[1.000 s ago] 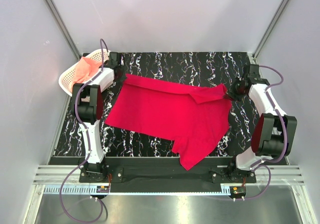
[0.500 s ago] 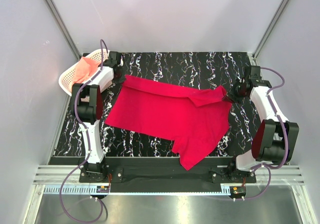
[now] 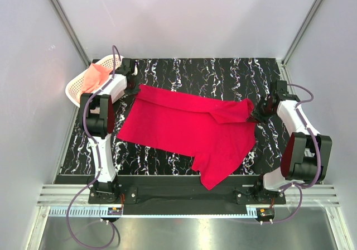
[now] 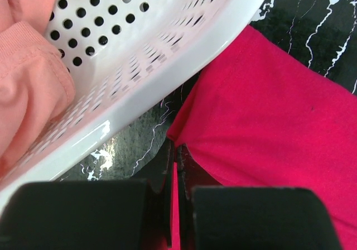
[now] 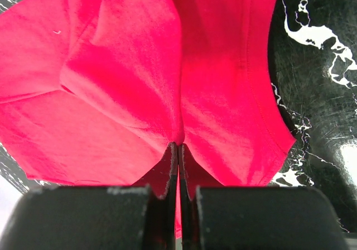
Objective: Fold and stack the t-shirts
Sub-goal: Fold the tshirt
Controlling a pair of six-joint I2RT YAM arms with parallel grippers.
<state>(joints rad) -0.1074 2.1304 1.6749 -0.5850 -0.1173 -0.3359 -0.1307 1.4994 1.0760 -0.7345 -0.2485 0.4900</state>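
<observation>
The crimson red t-shirt (image 3: 189, 130) lies spread across the black marbled table (image 3: 223, 74), its far edge lifted at both ends. My left gripper (image 3: 134, 87) is shut on the shirt's far left corner (image 4: 184, 135), right beside the basket. My right gripper (image 3: 255, 111) is shut on a pinched fold at the shirt's far right edge (image 5: 178, 133), where a sleeve flap folds over. The salmon-pink t-shirt (image 3: 96, 76) lies bunched in the white basket (image 3: 75, 88), seen close in the left wrist view (image 4: 28, 88).
The white perforated basket (image 4: 167, 43) sits at the table's far left corner, almost touching the red shirt's held corner. Grey walls close in the table on three sides. A shirt flap hangs over the near table edge (image 3: 215, 177).
My right gripper has drawn its held edge toward the near side and slightly left, deepening the fold at the shirt's right. The left gripper has barely moved.
</observation>
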